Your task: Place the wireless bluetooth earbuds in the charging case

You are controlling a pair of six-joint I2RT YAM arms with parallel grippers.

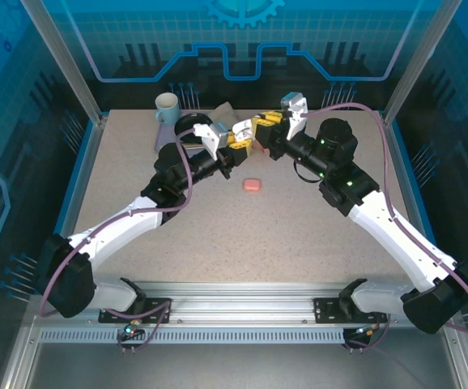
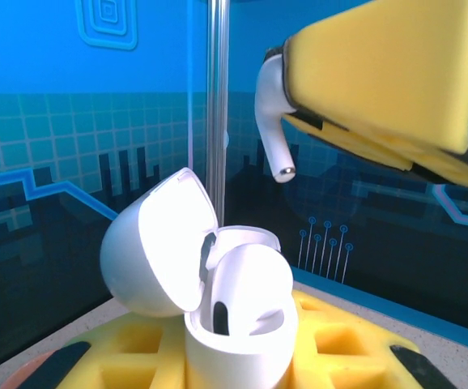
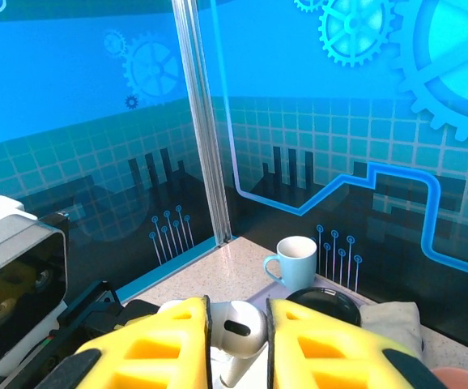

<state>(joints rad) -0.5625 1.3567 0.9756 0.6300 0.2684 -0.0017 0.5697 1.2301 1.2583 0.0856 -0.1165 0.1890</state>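
White earbud (image 2: pixel 273 121) clamped stem-down between the right fingers (image 3: pixel 323 344), above and slightly aside of the open case (image 2: pixel 238 344) gripped upright between the left fingers (image 2: pixel 355 336), so probably a small sideways shift, then straight down.

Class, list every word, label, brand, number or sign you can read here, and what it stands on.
No readable text. The blue wall panels carry gear and line drawings, no letters; the white case, the earbud and the mug look blank.
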